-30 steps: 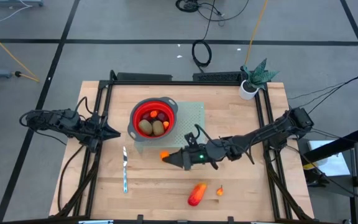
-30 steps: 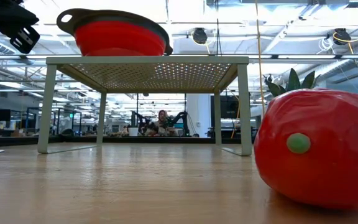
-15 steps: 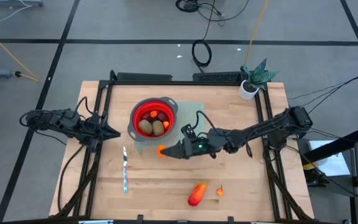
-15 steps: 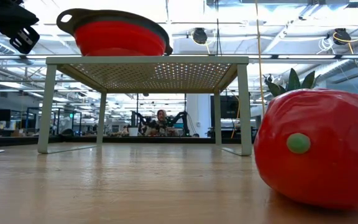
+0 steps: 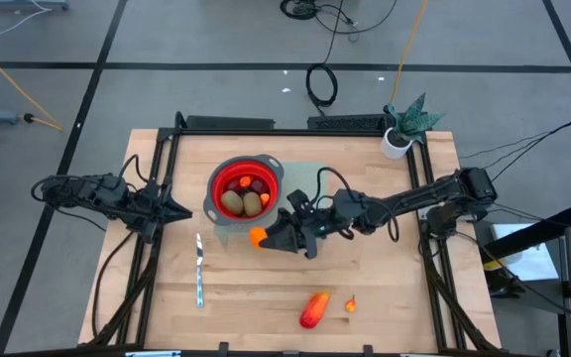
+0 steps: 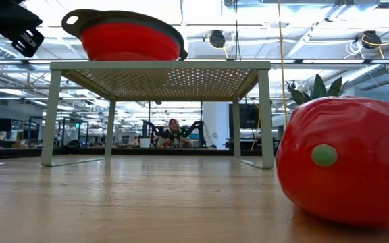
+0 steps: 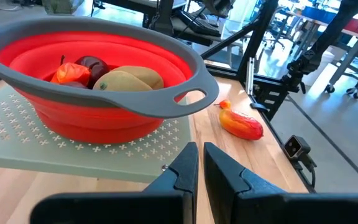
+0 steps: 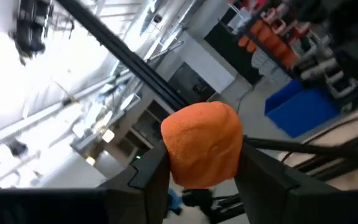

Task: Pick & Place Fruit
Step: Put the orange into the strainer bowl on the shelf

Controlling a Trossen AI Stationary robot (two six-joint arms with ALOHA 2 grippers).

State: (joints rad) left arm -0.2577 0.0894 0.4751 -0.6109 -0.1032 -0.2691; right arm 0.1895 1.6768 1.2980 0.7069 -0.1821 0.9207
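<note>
The right gripper (image 5: 262, 238) hangs just right of the red bowl (image 5: 266, 165), its fingers (image 8: 143, 176) clamped on an orange fruit piece (image 8: 204, 144). The bowl, on a pale perforated stand (image 5: 310, 178), holds 2 brown-green ovals (image 5: 242, 202) and dark-red fruit (image 5: 252, 183). An elongated red-orange piece (image 5: 313, 309) lies on the near desk (image 5: 385, 297). The left gripper (image 5: 181, 212) waits left of the bowl, fingers together.

bowl (image 5: 216, 180): 1 | ovals (image 5: 232, 202): 2 | dark-red rounds (image 5: 257, 183): 1 | orange pieces (image 5: 258, 237): at least 3 | elongated red-orange fruit (image 5: 313, 309): 1 | knife (image 5: 199, 270): 1 | plant (image 5: 404, 124): 1
</note>
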